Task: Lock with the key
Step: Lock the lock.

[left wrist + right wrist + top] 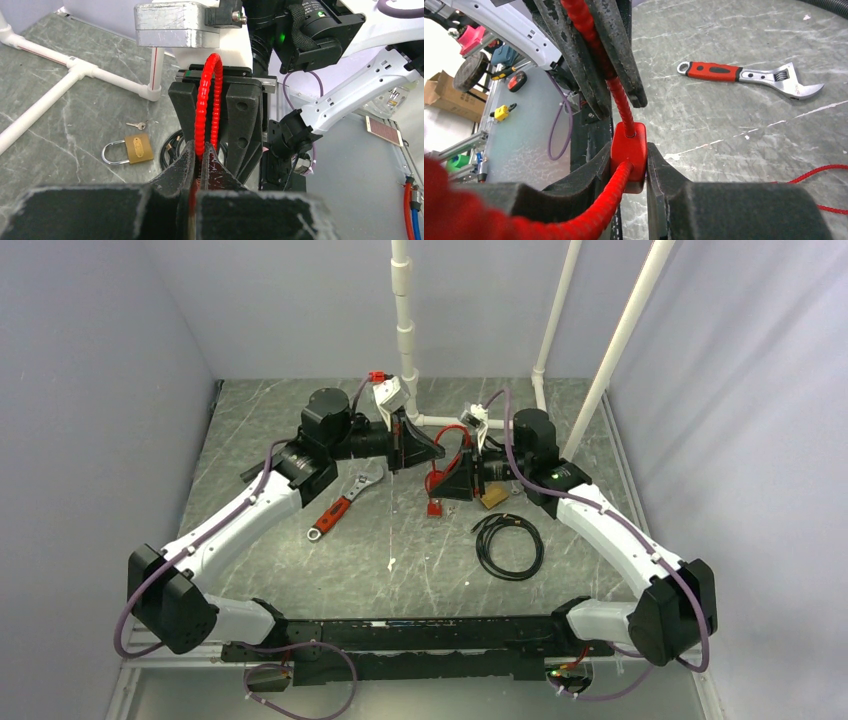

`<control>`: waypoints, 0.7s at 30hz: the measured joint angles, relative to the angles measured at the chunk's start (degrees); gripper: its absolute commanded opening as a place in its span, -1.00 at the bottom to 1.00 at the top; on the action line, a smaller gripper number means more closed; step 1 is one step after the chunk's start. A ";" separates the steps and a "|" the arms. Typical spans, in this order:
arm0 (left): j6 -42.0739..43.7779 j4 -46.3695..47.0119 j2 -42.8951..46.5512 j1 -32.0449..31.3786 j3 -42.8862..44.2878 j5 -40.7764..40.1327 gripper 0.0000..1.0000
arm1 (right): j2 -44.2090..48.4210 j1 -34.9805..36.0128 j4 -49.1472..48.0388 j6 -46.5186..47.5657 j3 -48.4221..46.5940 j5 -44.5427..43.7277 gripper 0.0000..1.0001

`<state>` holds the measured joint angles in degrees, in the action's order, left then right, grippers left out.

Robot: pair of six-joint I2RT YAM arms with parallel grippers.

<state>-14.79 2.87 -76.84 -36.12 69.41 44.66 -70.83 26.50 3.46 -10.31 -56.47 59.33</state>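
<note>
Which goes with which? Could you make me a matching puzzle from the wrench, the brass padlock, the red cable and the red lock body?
1 wrench
2 brass padlock
3 red cable
4 red lock body

A clamped in right gripper
B lying beside small key
C red handle, silver head
D pinched by left gripper

Pairs: 1-C, 2-B, 3-D, 4-A

Grey marbled table (420, 570), red-handled wrench (345, 502) laid left, black cable coil (508, 545), brass padlock (131, 149) and key (136, 124) laid right.
</note>
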 measured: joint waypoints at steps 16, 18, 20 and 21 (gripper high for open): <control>0.44 -0.17 -2.62 1.77 2.43 2.27 -1.00 | -1.22 -1.44 -3.06 -5.53 0.09 1.03 -1.00; -0.24 0.02 -2.32 2.95 1.81 3.91 -1.00 | -0.98 -1.40 -3.17 -5.35 0.44 1.05 -0.97; -1.18 0.02 -2.34 4.07 1.40 6.05 -1.00 | -0.59 -1.40 -3.37 -5.33 0.90 1.03 -0.83; -1.68 0.15 -2.34 4.57 1.05 6.99 -1.00 | -0.52 -1.40 -3.39 -5.35 0.98 1.09 -0.76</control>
<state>-16.47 3.03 -79.18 -31.55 70.46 51.66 -71.35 25.10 0.08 -15.66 -55.48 60.42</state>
